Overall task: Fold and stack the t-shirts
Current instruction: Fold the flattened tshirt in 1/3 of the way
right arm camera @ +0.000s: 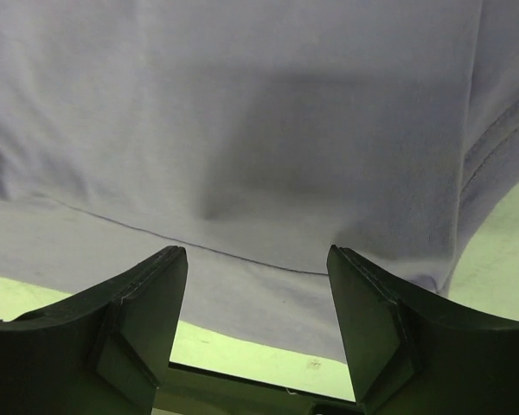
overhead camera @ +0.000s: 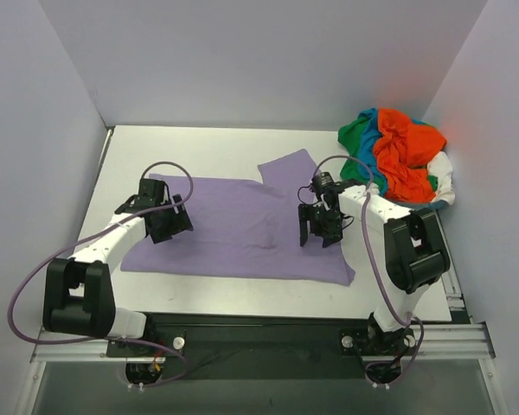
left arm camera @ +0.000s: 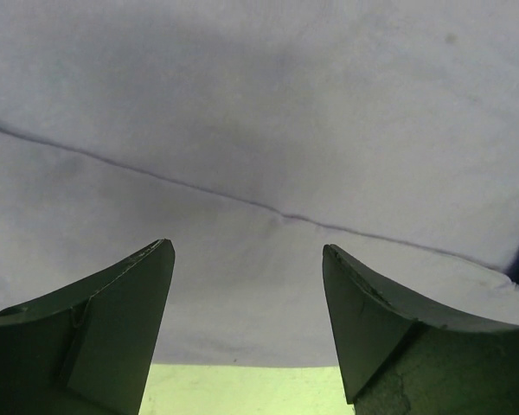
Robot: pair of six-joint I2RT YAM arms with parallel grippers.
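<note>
Folding stage on the plain lavender-purple cloth t-shirt, spread mid-frame on the white surface, with left claw and right claw both parted, empty, over it; next, probably pinching an edge to fold; crumpled orange-red, green, teal and white shirt pile upper right.

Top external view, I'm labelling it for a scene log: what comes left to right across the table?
First the left fingers → right fingers → heap of coloured shirts. The purple shirt spans under both, so it is left out.
</note>
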